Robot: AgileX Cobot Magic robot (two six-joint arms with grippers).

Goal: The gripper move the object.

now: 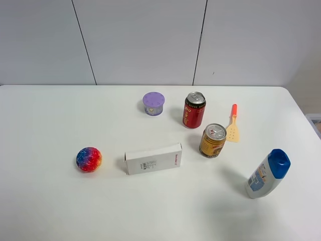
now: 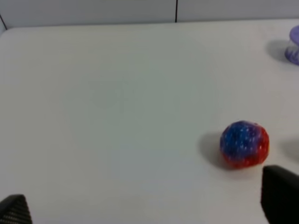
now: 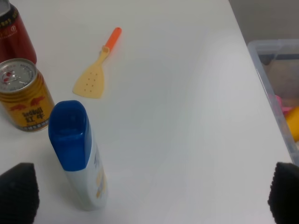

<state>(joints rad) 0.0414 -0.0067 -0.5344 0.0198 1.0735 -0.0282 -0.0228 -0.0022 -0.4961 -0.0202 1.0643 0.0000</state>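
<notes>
The small gold-yellow can stands upright on the white table, just in front and to the right of a taller red can. It also shows in the right wrist view. Neither gripper appears in the exterior high view. My right gripper is open and empty, its dark fingertips wide apart, with a white bottle between it and the gold can. My left gripper is open and empty, far from the can, near a ball.
A white bottle with a blue cap stands near the gold can. A yellow spatula with an orange handle, a white box, a purple cup and a red-blue ball lie around. A clear bin stands off the table's right edge.
</notes>
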